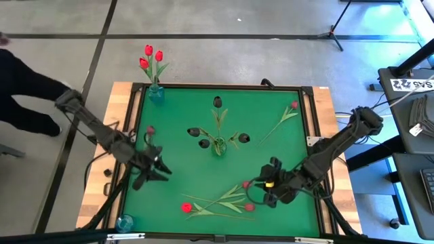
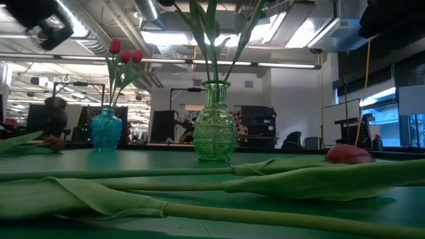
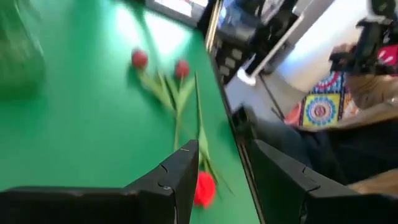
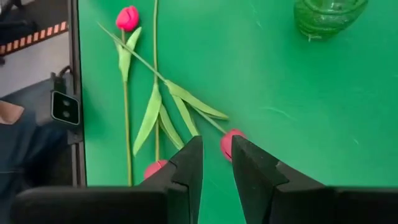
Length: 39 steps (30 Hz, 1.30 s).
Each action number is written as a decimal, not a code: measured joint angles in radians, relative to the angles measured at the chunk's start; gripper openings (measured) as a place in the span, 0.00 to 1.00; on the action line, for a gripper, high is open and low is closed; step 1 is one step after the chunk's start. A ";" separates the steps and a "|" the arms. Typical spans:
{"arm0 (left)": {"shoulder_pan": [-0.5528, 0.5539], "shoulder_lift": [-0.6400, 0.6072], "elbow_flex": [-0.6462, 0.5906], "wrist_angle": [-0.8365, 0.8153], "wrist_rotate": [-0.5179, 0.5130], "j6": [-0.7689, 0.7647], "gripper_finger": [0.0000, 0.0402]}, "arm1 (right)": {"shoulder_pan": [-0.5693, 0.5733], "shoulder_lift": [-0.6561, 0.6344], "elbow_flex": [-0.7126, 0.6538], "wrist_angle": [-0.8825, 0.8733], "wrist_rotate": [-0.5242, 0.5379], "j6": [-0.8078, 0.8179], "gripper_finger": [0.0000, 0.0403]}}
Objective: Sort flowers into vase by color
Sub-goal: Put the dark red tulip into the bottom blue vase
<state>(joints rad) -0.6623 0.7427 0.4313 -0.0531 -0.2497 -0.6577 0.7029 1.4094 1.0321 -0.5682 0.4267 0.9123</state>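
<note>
High view: the green surface carries a green glass vase at its centre with dark tulips fanned out from it, and a blue vase at the far left corner holding three red tulips. Three loose tulips lie crossed along the near edge, one more lies near the far right corner, and another lies by the left edge. The left gripper hangs over the left side of the surface, fingers spread with nothing between them. The right gripper hovers just beside the near pile; in the right wrist view its fingers stand slightly apart above the surface, gripping nothing, with a red head just beyond the tips. A second small blue vase stands at the near left corner.
</note>
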 joint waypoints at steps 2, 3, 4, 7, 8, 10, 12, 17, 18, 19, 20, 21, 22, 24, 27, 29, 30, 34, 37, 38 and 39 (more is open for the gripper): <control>-0.049 0.051 0.000 -0.009 -0.026 -0.097 0.36 | 0.000 0.007 0.000 -0.002 0.000 0.000 0.21; -0.070 0.073 0.000 -0.015 -0.039 -0.148 0.36 | 0.004 0.010 0.000 -0.002 0.000 0.000 0.21; -0.087 0.094 0.000 -0.026 -0.054 -0.198 0.36 | 0.004 0.011 0.000 -0.003 0.001 -0.003 0.21; -0.106 0.134 0.010 -0.142 -0.106 -0.345 0.36 | 0.004 0.011 0.000 -0.008 0.012 -0.034 0.21; -0.104 0.141 0.018 -0.213 -0.138 -0.403 0.36 | 0.004 0.011 0.000 -0.008 0.022 -0.048 0.21; -0.084 0.147 0.039 -0.390 -0.189 -0.527 0.36 | 0.004 0.011 0.000 -0.009 0.047 -0.079 0.21; -0.041 0.148 0.058 -0.559 -0.203 -0.639 0.36 | 0.004 0.012 0.000 -0.008 0.072 -0.116 0.21; 0.161 0.148 0.082 -0.857 -0.143 -0.750 0.36 | 0.003 0.012 0.000 -0.009 0.167 -0.183 0.21; 0.218 0.148 0.082 -0.891 -0.123 -0.741 0.36 | 0.003 0.012 0.000 -0.008 0.189 -0.184 0.21; 0.276 0.149 0.082 -0.899 -0.098 -0.715 0.36 | 0.003 0.012 0.000 -0.008 0.206 -0.185 0.21; 0.335 0.149 0.082 -0.895 -0.072 -0.681 0.36 | 0.003 0.012 0.000 -0.008 0.212 -0.186 0.21; 0.395 0.148 0.082 -0.894 -0.045 -0.644 0.37 | 0.003 0.012 0.000 -0.009 0.215 -0.188 0.21; 0.457 0.148 0.082 -0.896 -0.019 -0.611 0.38 | 0.001 0.012 0.000 -0.009 0.217 -0.189 0.21; 0.582 0.148 0.082 -0.902 0.037 -0.553 0.40 | -0.004 0.012 0.000 -0.008 0.208 -0.195 0.21; 0.761 0.151 0.082 -0.917 0.087 -0.440 0.43 | -0.003 0.011 0.000 -0.008 0.185 -0.216 0.21; 0.867 0.161 0.082 -0.936 0.094 -0.379 0.43 | -0.003 0.012 0.000 -0.008 0.183 -0.233 0.21; 0.914 0.168 0.082 -0.944 0.099 -0.345 0.43 | -0.003 0.012 0.000 -0.009 0.183 -0.237 0.21; 1.058 0.220 0.089 -0.946 0.153 -0.244 0.44 | -0.003 0.012 0.000 -0.009 0.183 -0.252 0.21; 1.110 0.283 0.137 -0.994 0.162 -0.191 0.44 | -0.003 0.012 0.000 -0.009 0.183 -0.267 0.21; 1.123 0.307 0.165 -1.029 0.155 -0.175 0.44 | -0.003 0.012 0.000 -0.009 0.183 -0.267 0.21; 1.133 0.331 0.195 -1.062 0.142 -0.161 0.44 | -0.003 0.012 0.000 -0.011 0.184 -0.271 0.21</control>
<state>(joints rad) 0.4705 1.0738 0.6262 -1.1150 -0.1072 -0.8192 0.6998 1.4212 1.0321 -0.5794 0.6102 0.6417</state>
